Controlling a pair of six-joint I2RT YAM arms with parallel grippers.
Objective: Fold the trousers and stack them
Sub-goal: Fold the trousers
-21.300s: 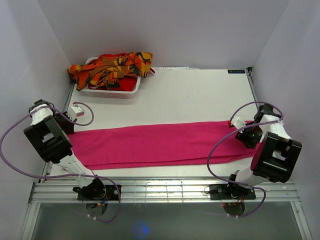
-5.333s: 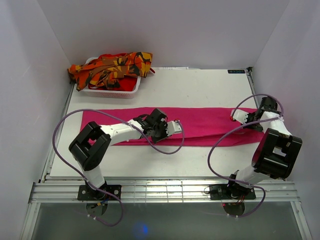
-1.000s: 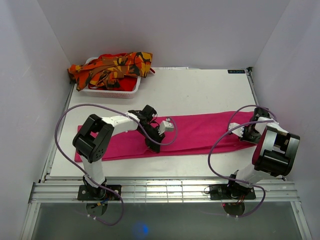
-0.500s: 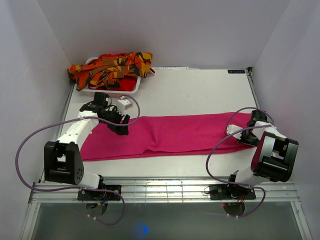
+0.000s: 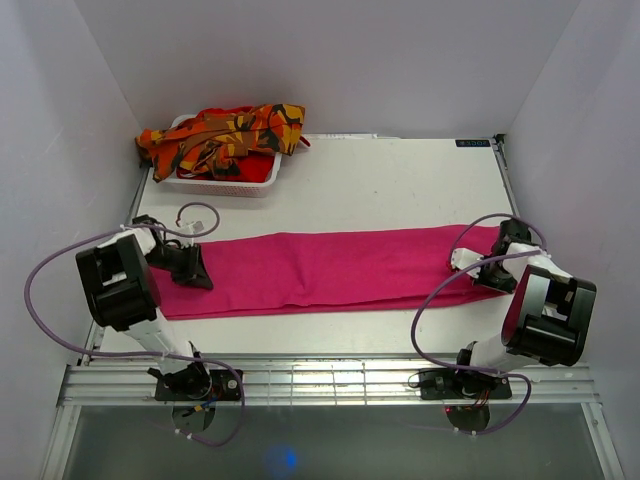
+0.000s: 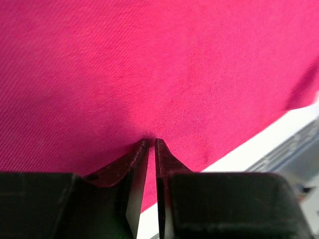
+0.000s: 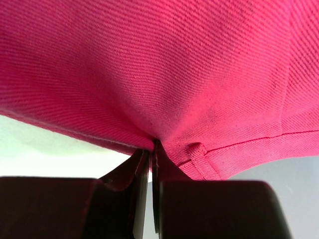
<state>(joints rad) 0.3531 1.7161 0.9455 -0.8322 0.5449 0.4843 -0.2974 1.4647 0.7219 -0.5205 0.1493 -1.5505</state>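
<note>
The magenta-pink trousers (image 5: 330, 270) lie as one long flat band across the table, left to right. At the band's left end my left gripper (image 5: 192, 270) points down into the cloth. In the left wrist view its jaws (image 6: 152, 142) stand almost together, the tips at the flat pink cloth (image 6: 149, 59), not pinching it. My right gripper (image 5: 487, 272) is at the right end, shut (image 7: 152, 144) on a bunched edge of the pink trousers (image 7: 174, 64) beside a belt loop (image 7: 199, 149). The orange camouflage trousers (image 5: 225, 135) are heaped over the basket at the back left.
A white slotted basket (image 5: 235, 185) stands at the back left corner, red cloth showing inside. White walls close in the table (image 5: 400, 180) on three sides. A metal rail (image 5: 330, 375) runs along the near edge, and purple cables loop from both arms.
My left gripper left the middle of the pink trousers, swung towards the basket, then came down on the band's left end. The right gripper kept its hold, hardly moving.
</note>
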